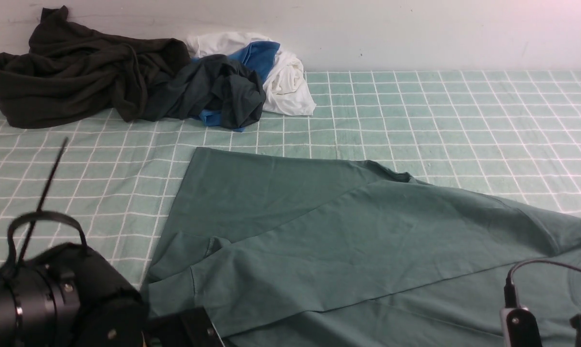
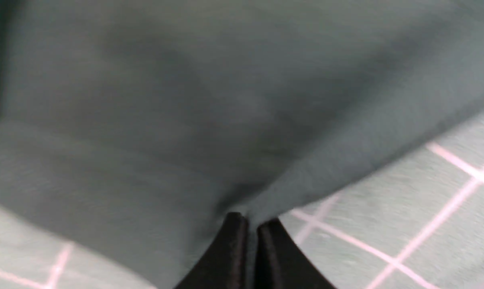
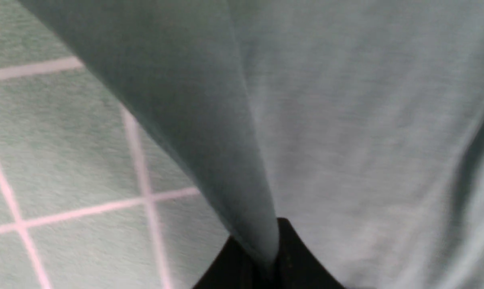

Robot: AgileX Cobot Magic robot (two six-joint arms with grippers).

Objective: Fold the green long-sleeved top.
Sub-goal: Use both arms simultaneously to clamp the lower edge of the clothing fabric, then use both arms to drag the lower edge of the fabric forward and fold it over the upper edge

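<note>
Top (image 1: 348, 231), green, lies spread and partly folded over on the near middle and right of the checked bench (image 1: 464, 111). Left end effector (image 2: 252, 224) is clamped on a pinch of its cloth, near left. Right end effector (image 3: 272, 249) is clamped on a raised fold, near right. Dark clothes (image 1: 78, 77) are heaped far left.
</note>
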